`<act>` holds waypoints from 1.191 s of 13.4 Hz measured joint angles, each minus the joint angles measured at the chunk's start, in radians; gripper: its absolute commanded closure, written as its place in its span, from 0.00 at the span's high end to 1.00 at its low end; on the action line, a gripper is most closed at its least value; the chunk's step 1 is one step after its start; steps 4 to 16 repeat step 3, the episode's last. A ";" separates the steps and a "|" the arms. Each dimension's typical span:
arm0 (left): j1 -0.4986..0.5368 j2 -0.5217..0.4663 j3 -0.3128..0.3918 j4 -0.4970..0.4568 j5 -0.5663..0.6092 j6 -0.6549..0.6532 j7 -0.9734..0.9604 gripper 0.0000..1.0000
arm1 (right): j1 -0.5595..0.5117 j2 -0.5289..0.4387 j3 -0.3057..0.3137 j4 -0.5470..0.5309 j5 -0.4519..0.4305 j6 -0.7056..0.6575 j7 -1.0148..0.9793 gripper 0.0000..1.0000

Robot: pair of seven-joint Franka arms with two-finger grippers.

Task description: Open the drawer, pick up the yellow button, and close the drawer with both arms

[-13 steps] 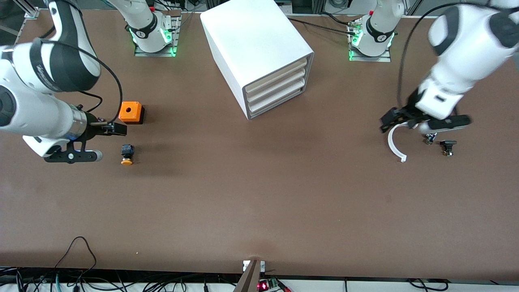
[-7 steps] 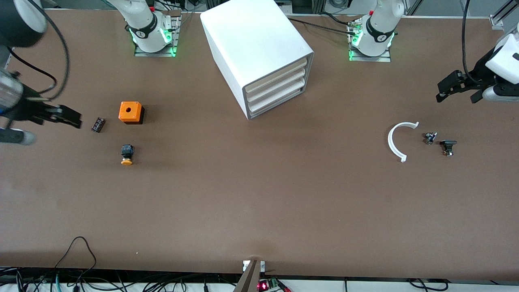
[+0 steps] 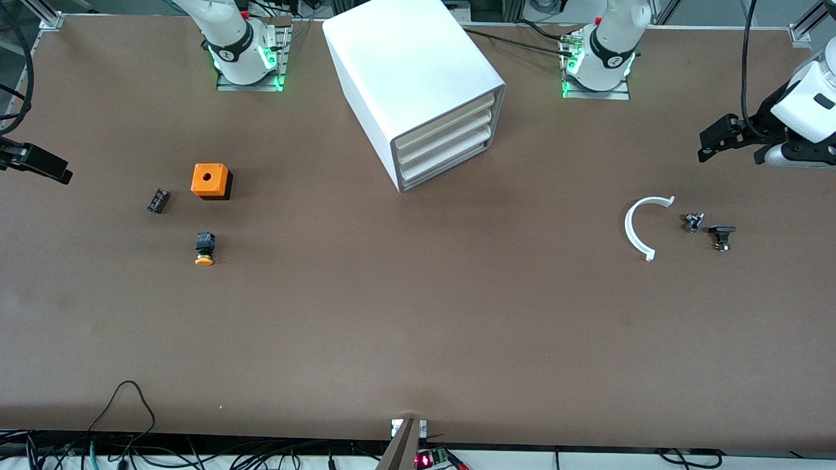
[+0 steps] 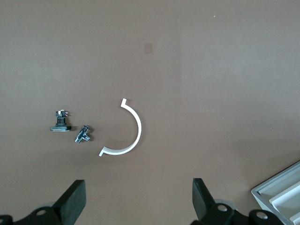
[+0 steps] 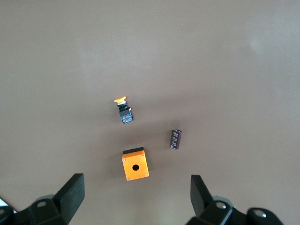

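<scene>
The white cabinet [image 3: 411, 72] stands at the table's middle, near the arm bases. Its uppermost drawer [image 3: 445, 119] is shut, like the two below it. The orange-capped button [image 3: 204, 249] lies on its side on the table toward the right arm's end; it also shows in the right wrist view [image 5: 123, 110]. My right gripper [image 3: 46, 166] hangs open and empty over the table's edge at that end, its own view [image 5: 136, 194] showing the jaws wide apart. My left gripper [image 3: 715, 138] hangs open and empty over the other end, also wide apart in its view [image 4: 138, 201].
An orange cube with a hole [image 3: 210, 181] and a small black component [image 3: 157, 200] lie near the button. A white arc [image 3: 637, 228] and two small metal parts [image 3: 692, 222] [image 3: 722, 236] lie below the left gripper. A cabinet corner [image 4: 281, 197] shows in the left wrist view.
Both grippers have drawn back and up, to the table's two ends. The black component and the white arc now lie uncovered.
</scene>
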 measured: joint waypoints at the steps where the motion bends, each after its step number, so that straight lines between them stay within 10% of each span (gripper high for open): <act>1: 0.000 0.000 -0.001 0.001 0.000 -0.004 0.000 1.00 | -0.003 -0.005 -0.001 -0.011 0.002 0.000 -0.030 1.00; 16: 0.000 0.000 -0.001 0.002 0.000 -0.007 0.000 1.00 | -0.005 -0.020 -0.006 -0.027 0.009 -0.001 -0.055 1.00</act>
